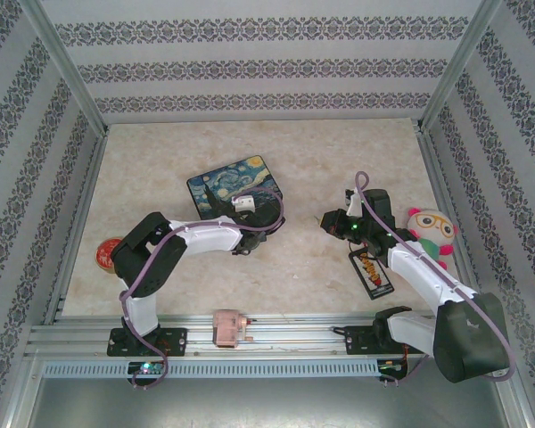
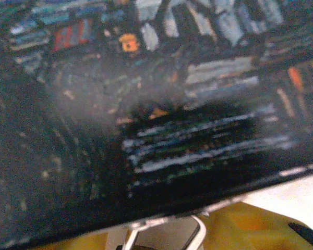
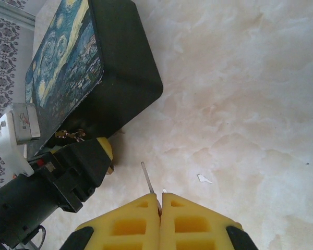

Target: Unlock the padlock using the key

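Right wrist view is showing the key [image 3: 147, 178] as a thin grey sliver poking out between the yellow fingers of the right pincer [image 3: 160, 207], which is clamping shut on it; its head is sitting hidden inside the grip. A tiny brass glint, seemingly the padlock [image 3: 70, 135], is sitting against the painted box [image 3: 78, 67] on the table [image 3: 240, 104], just beside the left pincer [image 3: 101, 151]. Left wrist view is blurring badly, so I cannot tell how that pincer's jaws are standing. From above, the left arm is stretching to the box while the right arm is bending inward, pointing toward it.
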`<state>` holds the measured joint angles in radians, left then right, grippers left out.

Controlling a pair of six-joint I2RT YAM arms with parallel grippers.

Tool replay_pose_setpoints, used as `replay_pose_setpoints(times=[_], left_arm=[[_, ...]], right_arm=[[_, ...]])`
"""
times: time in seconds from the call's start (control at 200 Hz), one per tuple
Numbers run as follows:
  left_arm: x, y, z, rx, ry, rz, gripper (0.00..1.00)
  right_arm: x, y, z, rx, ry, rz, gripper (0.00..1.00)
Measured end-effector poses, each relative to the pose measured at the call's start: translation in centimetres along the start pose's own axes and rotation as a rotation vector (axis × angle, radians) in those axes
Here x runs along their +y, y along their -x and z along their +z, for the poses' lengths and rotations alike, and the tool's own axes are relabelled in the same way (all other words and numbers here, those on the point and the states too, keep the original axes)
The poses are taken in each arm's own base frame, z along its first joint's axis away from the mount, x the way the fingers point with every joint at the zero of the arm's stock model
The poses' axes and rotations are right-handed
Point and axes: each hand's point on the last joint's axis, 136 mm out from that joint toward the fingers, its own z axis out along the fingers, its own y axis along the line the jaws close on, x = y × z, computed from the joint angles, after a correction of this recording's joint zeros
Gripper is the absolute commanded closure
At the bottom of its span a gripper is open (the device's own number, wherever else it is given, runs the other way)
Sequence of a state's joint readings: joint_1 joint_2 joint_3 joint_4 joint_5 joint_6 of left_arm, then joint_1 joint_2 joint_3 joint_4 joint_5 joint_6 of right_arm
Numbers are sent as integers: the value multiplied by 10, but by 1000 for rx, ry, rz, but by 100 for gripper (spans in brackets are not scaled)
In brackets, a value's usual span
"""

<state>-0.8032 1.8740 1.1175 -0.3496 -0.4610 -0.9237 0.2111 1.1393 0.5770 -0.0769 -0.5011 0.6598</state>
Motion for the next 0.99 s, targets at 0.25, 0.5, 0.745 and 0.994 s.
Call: replay_pose_setpoints(times=[0.25, 0.5, 0.745, 0.994], left_arm=[[2, -5, 6, 10, 18, 14, 56], [3, -8, 8, 17, 26, 22, 62], [2, -7, 8, 18, 21, 26, 73], [-9, -8, 7, 38, -35, -18, 74]], right_arm=[[0, 1, 0, -4, -2, -1, 100], [-1, 1, 0, -6, -4, -1, 100], [0, 2, 0, -8, -2, -4, 100], [6, -7, 6, 11, 12, -35, 100]])
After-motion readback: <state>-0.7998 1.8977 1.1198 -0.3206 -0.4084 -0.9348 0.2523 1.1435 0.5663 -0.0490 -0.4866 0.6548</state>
